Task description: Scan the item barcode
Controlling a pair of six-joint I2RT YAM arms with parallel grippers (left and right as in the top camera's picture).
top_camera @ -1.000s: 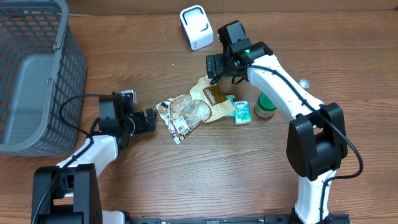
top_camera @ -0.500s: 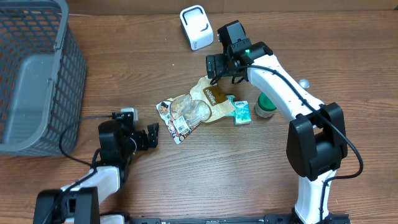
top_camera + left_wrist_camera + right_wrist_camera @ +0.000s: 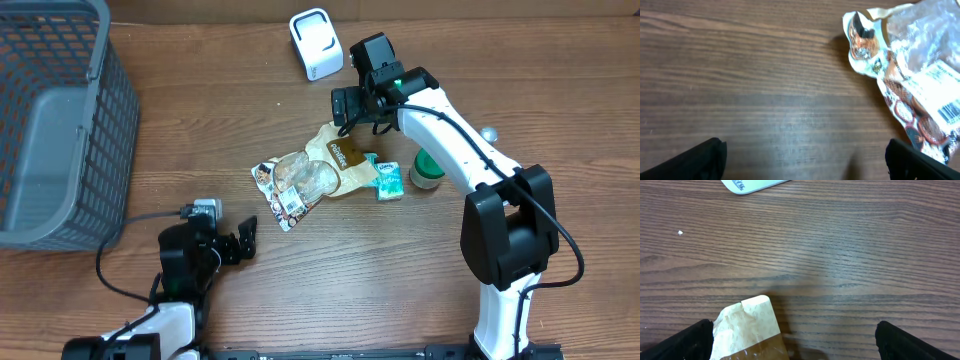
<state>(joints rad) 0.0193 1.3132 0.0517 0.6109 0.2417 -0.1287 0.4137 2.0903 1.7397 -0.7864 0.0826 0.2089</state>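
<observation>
A clear snack bag [image 3: 295,185] with a white barcode label [image 3: 950,107] lies mid-table, and its printed end shows at the upper right of the left wrist view [image 3: 875,50]. Its other end is tan and brown. My left gripper [image 3: 243,240] stands open near the front edge, left of the bag, with bare wood between its fingers [image 3: 695,162]. Over the bag's far corner [image 3: 747,325] my right gripper [image 3: 345,108] hangs open and holds nothing. The white scanner [image 3: 316,43] stands at the back, and its edge shows in the right wrist view [image 3: 752,184].
A grey mesh basket [image 3: 50,120] fills the far left. A teal packet [image 3: 388,180] and a green round item [image 3: 427,170] lie right of the bag, under the right arm. A small grey ball [image 3: 488,133] sits further right.
My left arm has drawn back toward the front edge, away from the snack bag, still open. The right arm and the items have not moved.
</observation>
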